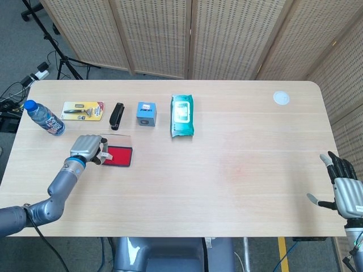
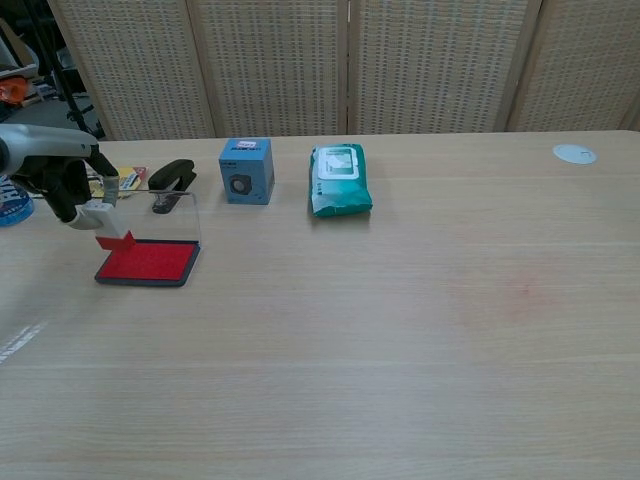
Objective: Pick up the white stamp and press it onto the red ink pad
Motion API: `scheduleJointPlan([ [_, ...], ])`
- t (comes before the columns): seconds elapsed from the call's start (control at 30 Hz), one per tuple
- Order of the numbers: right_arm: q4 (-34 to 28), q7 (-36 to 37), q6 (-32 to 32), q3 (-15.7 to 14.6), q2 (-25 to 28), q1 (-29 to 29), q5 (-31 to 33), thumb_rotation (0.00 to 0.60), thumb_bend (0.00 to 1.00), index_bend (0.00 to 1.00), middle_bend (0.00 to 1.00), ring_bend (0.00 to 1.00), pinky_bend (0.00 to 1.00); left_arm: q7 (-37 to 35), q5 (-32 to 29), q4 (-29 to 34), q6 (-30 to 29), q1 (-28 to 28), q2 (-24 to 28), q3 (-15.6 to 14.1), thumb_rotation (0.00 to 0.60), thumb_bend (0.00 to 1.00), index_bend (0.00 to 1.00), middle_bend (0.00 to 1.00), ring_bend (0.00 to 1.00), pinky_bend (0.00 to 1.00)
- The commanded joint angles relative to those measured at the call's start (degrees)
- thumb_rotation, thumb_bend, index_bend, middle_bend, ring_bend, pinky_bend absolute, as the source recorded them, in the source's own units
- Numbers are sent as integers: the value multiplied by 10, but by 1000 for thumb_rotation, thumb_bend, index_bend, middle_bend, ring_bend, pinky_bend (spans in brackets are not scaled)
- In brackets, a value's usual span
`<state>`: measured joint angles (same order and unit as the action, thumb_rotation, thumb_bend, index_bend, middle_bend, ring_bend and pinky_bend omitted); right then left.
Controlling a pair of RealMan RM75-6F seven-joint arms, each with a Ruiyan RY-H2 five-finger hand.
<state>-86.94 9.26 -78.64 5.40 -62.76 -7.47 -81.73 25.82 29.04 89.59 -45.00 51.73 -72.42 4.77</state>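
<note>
The white stamp (image 2: 103, 222) is pinched in the left hand (image 2: 62, 183), held above the left end of the red ink pad (image 2: 148, 262), clear of its surface; its underside is seen red. The left forearm is angled in from the desk's (image 1: 227, 170) near-left edge. The right hand (image 1: 345, 188) is held off the right edge, fingers spread, holding nothing.

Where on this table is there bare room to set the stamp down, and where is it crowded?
Bare: the wide stretch right of the wipes pack, and the near strip in front of the ink pad. Crowded: the far-left row of bottle, stapler and blue box.
</note>
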Motion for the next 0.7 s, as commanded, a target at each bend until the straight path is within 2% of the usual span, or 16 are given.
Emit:
scheduleJointPlan([
  [0.03,0,0,-1,0,0,0,-1,600,0,0,0,0,0,-4,16,20,-10,-10,21,-8,600,368,648,1000,1000,1000],
  [0.4,-2,2,-2,-1,2,1,-2,600,0,0,0,0,0,-67,95,-17,22,-56,3,-36,600,366,648,1000,997,1000],
  [0.7,-1,3,-1,-1,2,1,-1,600,0,0,0,0,0,-75,145,-39,6,-73,-28,-46,600,365,648,1000,996,1000],
])
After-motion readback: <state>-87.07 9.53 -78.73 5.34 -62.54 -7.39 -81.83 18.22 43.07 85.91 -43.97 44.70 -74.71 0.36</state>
